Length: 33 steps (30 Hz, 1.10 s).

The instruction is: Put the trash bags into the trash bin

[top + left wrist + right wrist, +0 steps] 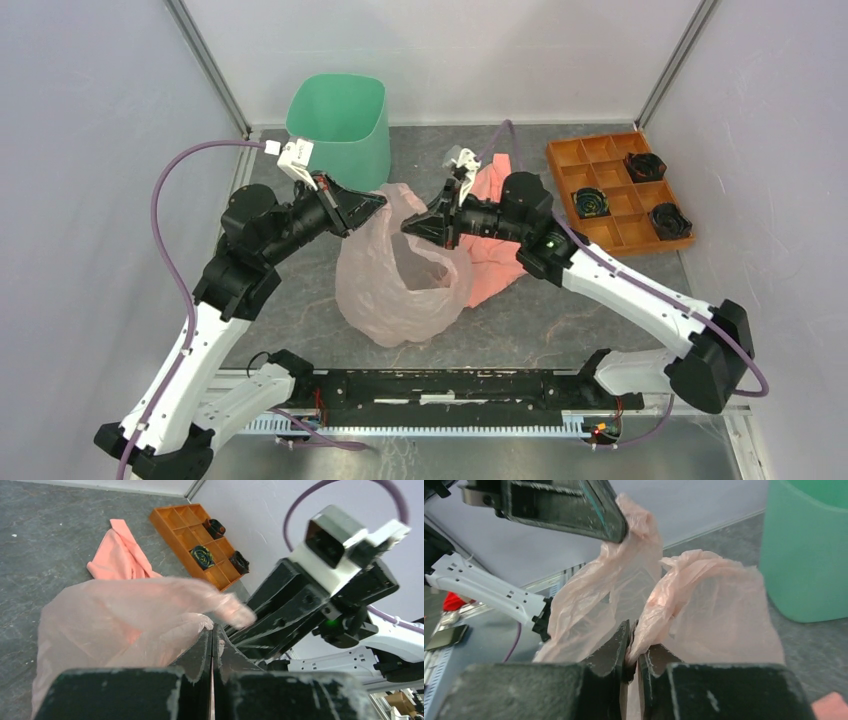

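The job was only partway done: the trash bag (400,275) was stretched between the two arms, pinched at its rim by both. The left gripper (378,203) had its fingers closed tight on one edge of the thin film and the right gripper (408,227) had its fingers clamped on the opposite edge, so the mouth gaped between them while the lower part appeared to slump on the table (560,320). None of the bag was inside the trash bin (340,125), which stood upright just behind the left gripper, close to the back wall (450,50). What seemed left was the main part — carrying the bag back over the bin's rim and getting it down inside. The table was dark grey and mottled, like stone. A salmon cloth (495,255) lay crumpled just beside the bag, under the right arm, and an orange compartment tray (612,192) holding three black items (645,165) sat at the right rear. Pale, plain walls with metal posts closed in the back and both sides.
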Each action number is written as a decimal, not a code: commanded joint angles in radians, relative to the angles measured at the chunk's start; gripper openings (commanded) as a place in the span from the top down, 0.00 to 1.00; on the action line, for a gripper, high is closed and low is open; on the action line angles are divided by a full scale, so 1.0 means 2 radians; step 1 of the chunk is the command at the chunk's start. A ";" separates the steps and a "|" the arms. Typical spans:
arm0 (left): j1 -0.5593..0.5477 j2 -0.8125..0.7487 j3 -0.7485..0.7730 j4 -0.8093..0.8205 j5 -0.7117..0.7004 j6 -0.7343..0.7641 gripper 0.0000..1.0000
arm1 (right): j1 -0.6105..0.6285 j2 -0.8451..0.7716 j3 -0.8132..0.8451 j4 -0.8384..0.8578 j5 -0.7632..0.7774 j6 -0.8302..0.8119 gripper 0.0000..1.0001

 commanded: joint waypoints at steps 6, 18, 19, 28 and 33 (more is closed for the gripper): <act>-0.001 -0.015 -0.020 0.055 0.013 -0.021 0.98 | 0.018 0.028 0.027 0.046 -0.013 0.080 0.66; -0.001 -0.011 -0.017 0.036 0.007 -0.018 0.98 | 0.064 0.024 0.012 0.076 0.094 0.121 0.03; -0.001 -0.012 -0.018 0.037 0.006 -0.019 0.98 | 0.074 0.027 0.025 0.050 0.130 0.102 0.03; -0.001 -0.013 -0.009 0.024 -0.019 -0.031 0.98 | 0.173 0.070 0.092 -0.031 0.438 0.028 0.11; -0.001 -0.009 0.004 0.001 -0.033 -0.027 0.84 | 0.219 0.110 0.142 -0.078 0.563 -0.017 0.66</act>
